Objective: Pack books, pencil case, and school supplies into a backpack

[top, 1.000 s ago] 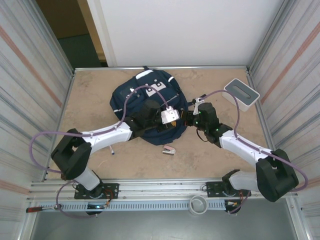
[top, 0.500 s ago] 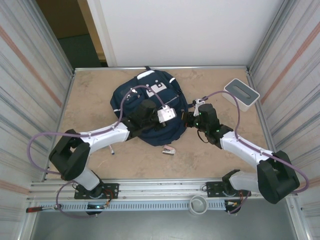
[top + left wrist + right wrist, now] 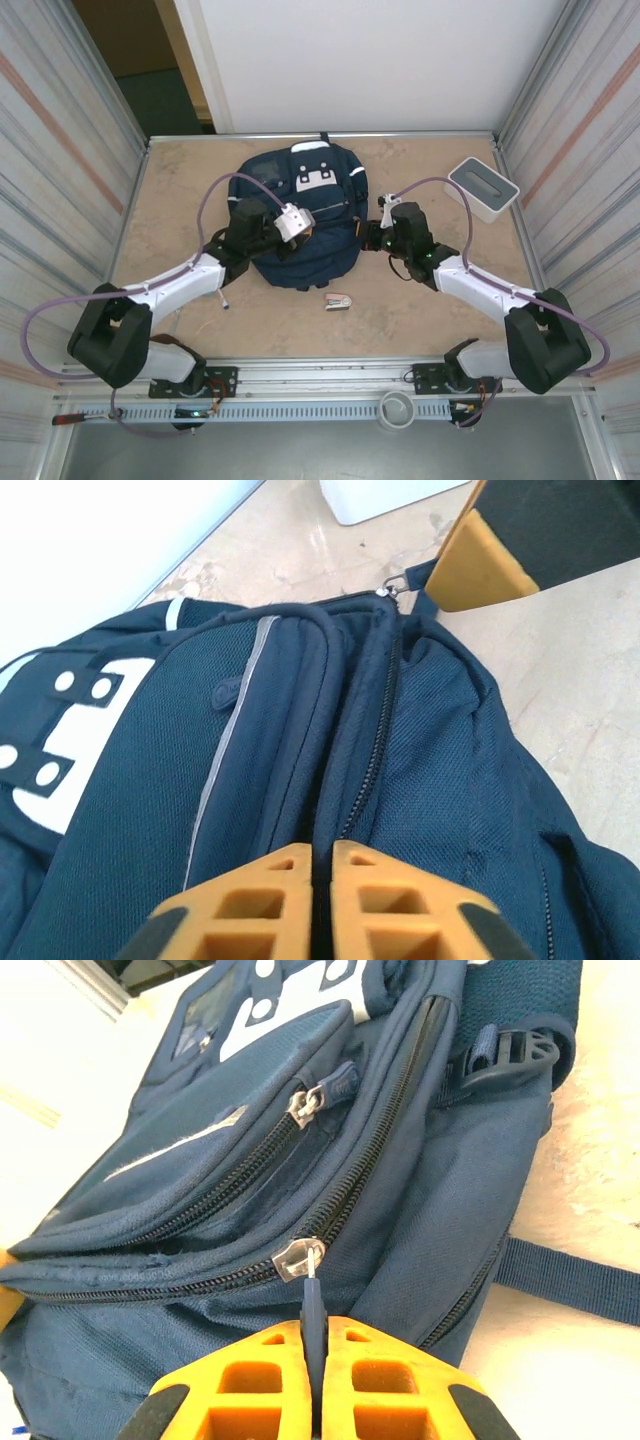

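Toward the far wall of the table lies the backpack, its long axis near-to-far and its top end pointing at that wall. The right gripper has its jaws clamped on the zipper pull. The left gripper has its jaws nearly together on the bag's seam.

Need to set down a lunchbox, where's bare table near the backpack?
Free: the tan table's far-left corner between the navy fabric backpack and metal wall; the near strip right of the pink-and-silver stapler. Crowded: around the left hand and right hand.
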Robot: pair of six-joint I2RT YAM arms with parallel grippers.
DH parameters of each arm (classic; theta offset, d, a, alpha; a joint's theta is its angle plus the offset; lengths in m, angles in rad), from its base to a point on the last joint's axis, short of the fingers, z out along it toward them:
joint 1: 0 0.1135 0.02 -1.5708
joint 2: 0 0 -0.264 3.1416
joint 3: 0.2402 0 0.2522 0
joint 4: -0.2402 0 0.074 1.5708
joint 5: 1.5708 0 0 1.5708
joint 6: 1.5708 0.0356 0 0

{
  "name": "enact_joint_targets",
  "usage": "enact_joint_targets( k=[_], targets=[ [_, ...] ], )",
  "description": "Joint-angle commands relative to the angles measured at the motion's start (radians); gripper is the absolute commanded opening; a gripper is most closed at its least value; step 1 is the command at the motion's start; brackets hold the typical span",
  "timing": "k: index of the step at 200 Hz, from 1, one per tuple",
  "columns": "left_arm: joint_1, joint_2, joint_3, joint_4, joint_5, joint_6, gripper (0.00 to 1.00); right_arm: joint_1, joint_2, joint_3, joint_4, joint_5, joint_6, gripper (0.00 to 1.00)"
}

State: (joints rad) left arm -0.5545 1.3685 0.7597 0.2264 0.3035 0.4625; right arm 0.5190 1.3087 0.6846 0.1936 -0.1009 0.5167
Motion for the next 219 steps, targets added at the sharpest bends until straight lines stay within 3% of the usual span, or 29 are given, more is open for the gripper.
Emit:
enact_joint_targets(
  k=[1,25,49,85,112,141,186,219],
  targets=[
    [0.028,-0.018,0.031,-0.050,-0.093,-0.011,0.25,-0.016,0.020,0.029,0.015,0.119,0.031,0.00],
    [-0.029,-0.009,0.062,-0.057,-0.102,0.006,0.43,-0.004,0.025,0.036,0.027,0.105,0.031,0.00],
    [-0.102,0.028,0.116,-0.089,-0.128,0.045,0.52,0.005,0.013,0.041,0.029,0.098,0.031,0.00],
    [-0.191,0.132,0.213,-0.129,-0.188,0.111,0.56,0.015,-0.017,0.036,0.033,0.092,0.032,0.00],
    [-0.209,0.196,0.253,-0.121,-0.188,0.119,0.55,0.017,-0.042,0.026,0.038,0.089,0.037,0.00],
    [-0.207,0.238,0.269,-0.099,-0.200,0.119,0.44,0.025,-0.060,0.005,0.051,0.084,0.042,0.00],
    [-0.188,0.228,0.269,-0.104,-0.170,0.115,0.00,0.017,-0.063,-0.014,0.030,0.105,0.009,0.00],
    [-0.135,0.141,0.226,-0.086,-0.017,0.074,0.00,-0.045,-0.030,0.001,-0.026,0.106,0.043,0.00]
  ],
)
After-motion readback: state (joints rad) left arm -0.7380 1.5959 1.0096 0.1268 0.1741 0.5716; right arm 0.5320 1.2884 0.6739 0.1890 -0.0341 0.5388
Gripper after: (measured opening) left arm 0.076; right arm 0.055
